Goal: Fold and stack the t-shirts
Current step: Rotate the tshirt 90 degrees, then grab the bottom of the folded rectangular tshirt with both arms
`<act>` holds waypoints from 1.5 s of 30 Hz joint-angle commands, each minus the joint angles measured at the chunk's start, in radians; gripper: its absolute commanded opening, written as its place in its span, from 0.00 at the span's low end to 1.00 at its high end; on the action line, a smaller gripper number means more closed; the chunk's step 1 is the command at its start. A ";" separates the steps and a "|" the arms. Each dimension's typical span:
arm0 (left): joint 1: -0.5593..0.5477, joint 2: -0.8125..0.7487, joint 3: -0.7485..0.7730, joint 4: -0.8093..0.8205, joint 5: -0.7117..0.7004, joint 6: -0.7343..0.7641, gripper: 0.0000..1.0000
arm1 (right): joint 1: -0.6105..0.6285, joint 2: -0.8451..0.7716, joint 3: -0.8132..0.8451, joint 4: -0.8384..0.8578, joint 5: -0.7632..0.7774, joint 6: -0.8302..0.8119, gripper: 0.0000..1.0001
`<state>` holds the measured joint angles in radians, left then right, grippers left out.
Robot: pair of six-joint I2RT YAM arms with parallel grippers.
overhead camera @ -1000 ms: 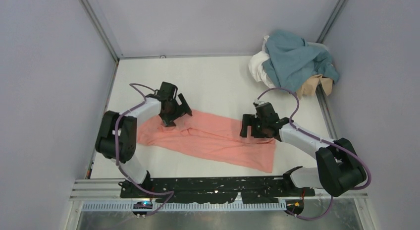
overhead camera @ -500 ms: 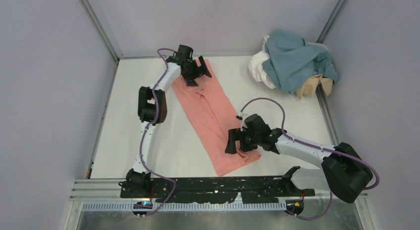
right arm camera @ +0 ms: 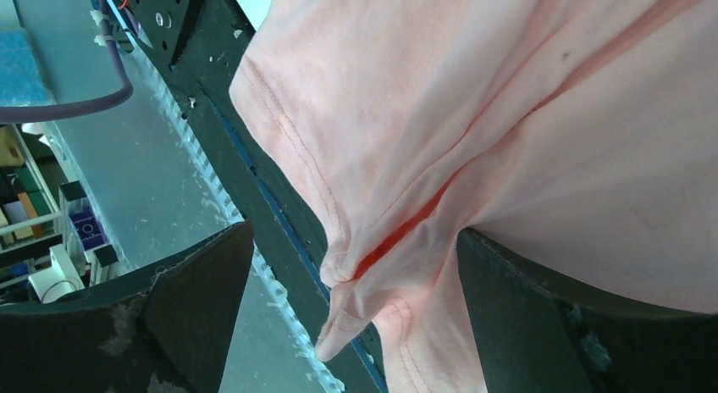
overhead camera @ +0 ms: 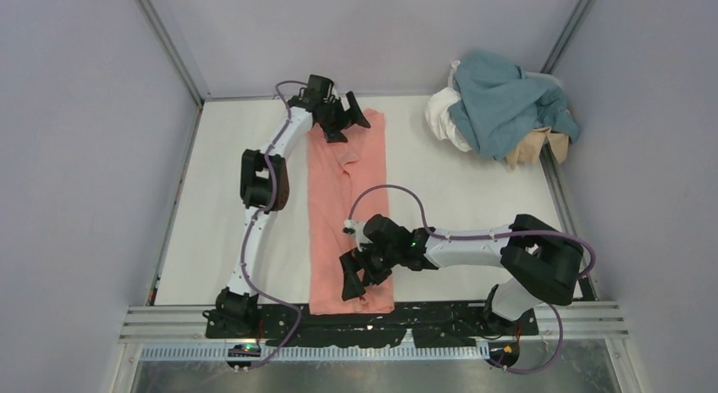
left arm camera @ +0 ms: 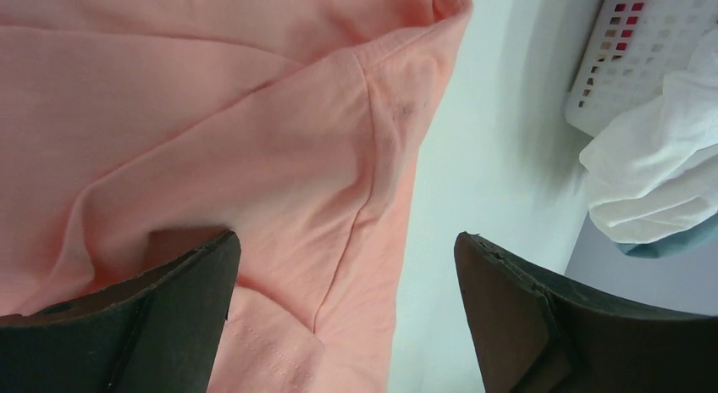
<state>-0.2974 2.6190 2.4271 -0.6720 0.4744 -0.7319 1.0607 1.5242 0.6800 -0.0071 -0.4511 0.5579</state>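
Left gripper (left arm camera: 347, 240) and right gripper (right arm camera: 356, 232) both gape open; each should pinch the salmon-pink t-shirt (overhead camera: 347, 198) hem beneath it squarely.

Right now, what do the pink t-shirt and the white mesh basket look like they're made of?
The pink t-shirt looks like soft, matte knit cloth, likely cotton jersey: it creases and folds, with stitched seams and hems. The white mesh basket looks like stiff moulded plastic, smooth-finished: an even grid of square holes in its wall. The exact fibre cannot be told.
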 commanded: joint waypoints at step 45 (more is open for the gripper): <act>-0.191 -1.599 -1.803 0.210 -0.349 0.016 1.00 | -0.157 -0.500 -0.142 -0.331 0.194 0.024 0.95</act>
<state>-0.4194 1.1976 0.7399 -0.4637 0.1642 -0.6121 0.8948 1.0855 0.5274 -0.2665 -0.1440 0.5953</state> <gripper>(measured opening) 0.994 0.951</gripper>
